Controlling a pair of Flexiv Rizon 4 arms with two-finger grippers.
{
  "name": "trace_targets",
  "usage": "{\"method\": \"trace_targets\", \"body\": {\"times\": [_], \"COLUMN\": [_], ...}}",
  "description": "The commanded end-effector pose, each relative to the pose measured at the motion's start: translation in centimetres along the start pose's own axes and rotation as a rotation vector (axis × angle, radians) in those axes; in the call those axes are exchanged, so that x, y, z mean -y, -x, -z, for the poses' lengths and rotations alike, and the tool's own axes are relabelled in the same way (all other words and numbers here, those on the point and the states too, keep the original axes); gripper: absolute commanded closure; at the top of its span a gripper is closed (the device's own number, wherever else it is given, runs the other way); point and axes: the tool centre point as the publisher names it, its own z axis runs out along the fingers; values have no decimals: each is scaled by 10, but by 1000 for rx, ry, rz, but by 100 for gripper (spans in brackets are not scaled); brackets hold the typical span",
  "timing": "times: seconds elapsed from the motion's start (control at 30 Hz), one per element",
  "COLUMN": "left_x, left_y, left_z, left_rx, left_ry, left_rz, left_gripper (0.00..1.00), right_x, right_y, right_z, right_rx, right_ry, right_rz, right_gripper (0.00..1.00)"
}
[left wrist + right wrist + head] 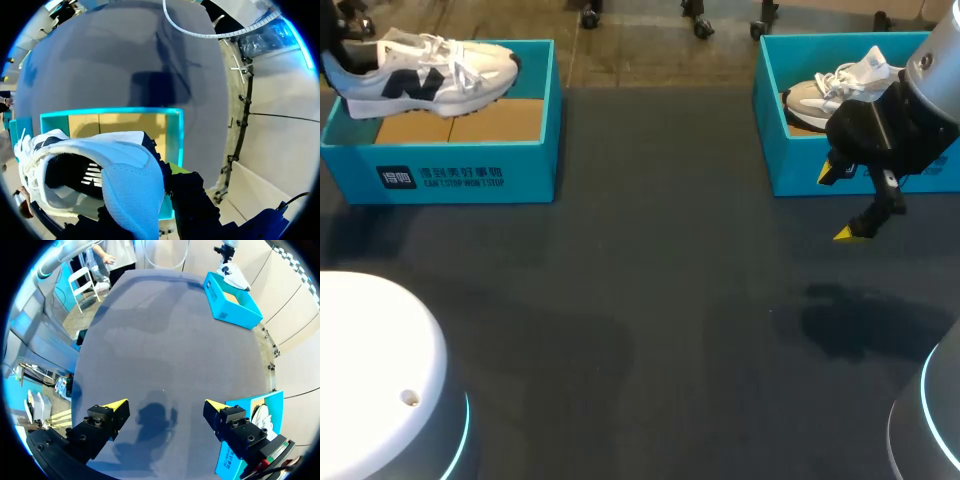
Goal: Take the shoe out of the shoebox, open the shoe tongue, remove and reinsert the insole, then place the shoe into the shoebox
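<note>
Dark grey table (pixel 640 300), matte top; soft shadows across surface; even overhead light.

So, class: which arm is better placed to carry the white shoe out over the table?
Left: the left end effector grips the white shoe above the shoebox; the right end effector hangs open, far off.

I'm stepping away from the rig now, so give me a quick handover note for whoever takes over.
Left gripper: shut on the white shoe at its heel, holding it over the left shoebox.
Right gripper: open, above the table by the right shoebox, which holds a second shoe.
Done: shoe raised from box.
Left, apparently: shoe back.
</note>
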Motion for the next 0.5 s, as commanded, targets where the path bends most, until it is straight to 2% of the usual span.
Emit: {"method": "trace_targets", "body": {"times": [0.03,0.5], "left_x": [-12,-32], "left_y": [-2,5], "left_z": [-16,-66], "left_rx": [4,-33], "left_ry": [0,-27], "left_rz": [17,35], "left_gripper": [100,100], "right_x": [0,0], "right_y": [0,0], "right_z": [-1,-1], "right_rx": [0,0], "right_ry": [0,0], "right_rz": [0,0], "right_gripper": [0,0]}}
